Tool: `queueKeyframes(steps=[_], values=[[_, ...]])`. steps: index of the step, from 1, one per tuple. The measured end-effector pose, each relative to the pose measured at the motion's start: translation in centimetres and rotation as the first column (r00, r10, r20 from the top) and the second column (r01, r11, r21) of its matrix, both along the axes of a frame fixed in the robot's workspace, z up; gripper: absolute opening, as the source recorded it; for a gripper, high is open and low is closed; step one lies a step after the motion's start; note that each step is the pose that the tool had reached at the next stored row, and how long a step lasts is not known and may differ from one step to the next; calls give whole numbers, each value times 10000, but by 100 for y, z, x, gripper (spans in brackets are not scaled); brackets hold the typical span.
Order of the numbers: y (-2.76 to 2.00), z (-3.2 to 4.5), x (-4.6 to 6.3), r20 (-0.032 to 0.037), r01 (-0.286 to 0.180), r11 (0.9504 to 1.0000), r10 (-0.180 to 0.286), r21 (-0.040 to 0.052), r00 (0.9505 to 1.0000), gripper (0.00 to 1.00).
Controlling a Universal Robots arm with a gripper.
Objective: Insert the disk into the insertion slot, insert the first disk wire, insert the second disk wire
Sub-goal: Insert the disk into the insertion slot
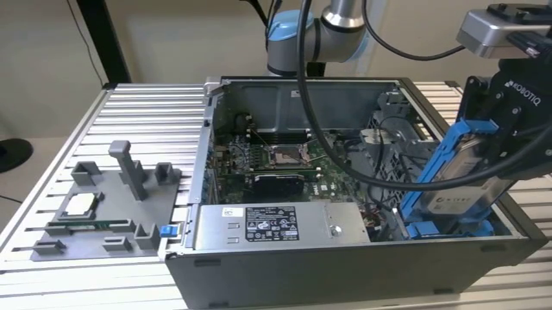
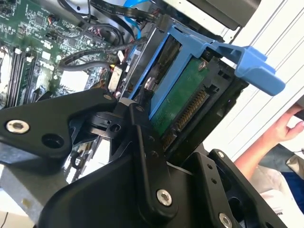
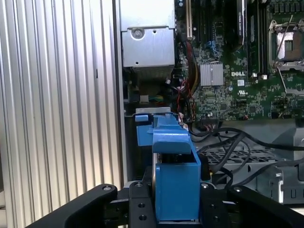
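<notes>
We grip the flat silver-beige disk (image 1: pixel 463 194) in its bright blue plastic carrier, our black tool (image 1: pixel 493 152) clamped on its sides. It leans steeply over the open grey metal computer case (image 1: pixel 345 274), with its lower end inside the case's end.

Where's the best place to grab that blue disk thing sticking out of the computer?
Grab its upper end, squeezing the blue frame from both sides, coming from above. The disk leans with its lower end down inside the case, so the top is free. The hand grips there now.
</notes>
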State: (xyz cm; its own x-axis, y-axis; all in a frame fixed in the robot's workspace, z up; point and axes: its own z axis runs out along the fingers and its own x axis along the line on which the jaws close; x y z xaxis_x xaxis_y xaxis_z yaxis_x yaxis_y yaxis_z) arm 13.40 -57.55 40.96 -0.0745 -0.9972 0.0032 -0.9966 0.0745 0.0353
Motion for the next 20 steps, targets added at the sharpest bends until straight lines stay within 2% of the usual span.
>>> queueKeyframes(steps=[9, 20], values=[[0, -85, 1, 0, -1, 10000, 1, 0, 10000, 0], [1, -232, 1, 0, -1, 10000, 1, -3, 10000, 0]])
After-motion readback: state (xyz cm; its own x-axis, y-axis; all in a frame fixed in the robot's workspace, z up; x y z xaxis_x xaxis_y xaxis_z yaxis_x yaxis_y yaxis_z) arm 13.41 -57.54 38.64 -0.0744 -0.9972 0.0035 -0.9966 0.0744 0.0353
